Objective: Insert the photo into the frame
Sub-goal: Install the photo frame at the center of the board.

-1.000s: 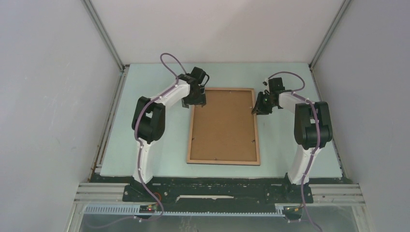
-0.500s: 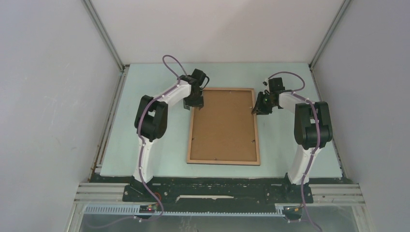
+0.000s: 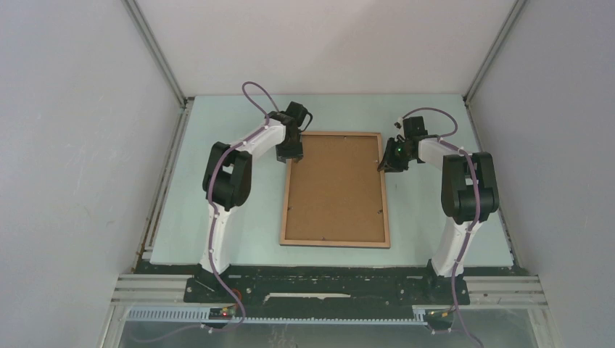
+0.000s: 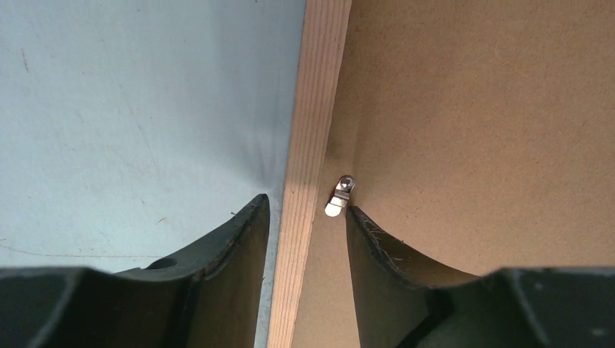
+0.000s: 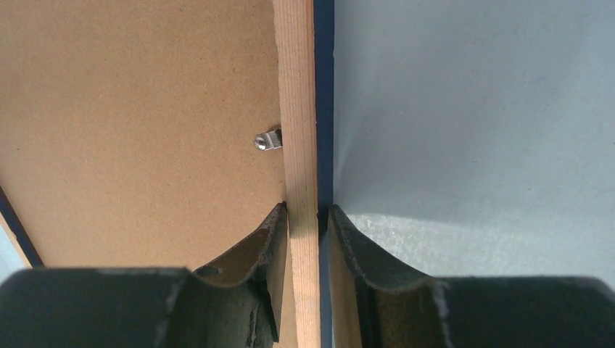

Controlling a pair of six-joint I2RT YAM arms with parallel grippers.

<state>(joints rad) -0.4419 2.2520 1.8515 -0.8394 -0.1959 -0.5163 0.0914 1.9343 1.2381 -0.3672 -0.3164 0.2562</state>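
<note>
The frame (image 3: 286,196) lies flat on the table, wood-brown face up, with a plain brown backing board (image 3: 335,188) inside it. The photo is hidden. My left gripper (image 3: 291,154) is at the far end of the left rail. In the left wrist view it (image 4: 304,210) stands open astride that rail (image 4: 312,130), with a gap on both sides. Its inner finger sits by a small metal tab (image 4: 339,197). My right gripper (image 3: 386,165) is shut on the right rail (image 5: 296,109), one finger (image 5: 272,232) on the board side and the other on the outer navy edge.
Pale green table (image 3: 217,181) surrounds the frame. Grey walls stand on three sides. Another metal tab (image 5: 267,140) lies just ahead of the right gripper on the board. Both arm bases sit at the near edge.
The left gripper's jaws have narrowed around the left rail, and the gripper has shifted slightly outward. The right gripper and the frame have not moved.
</note>
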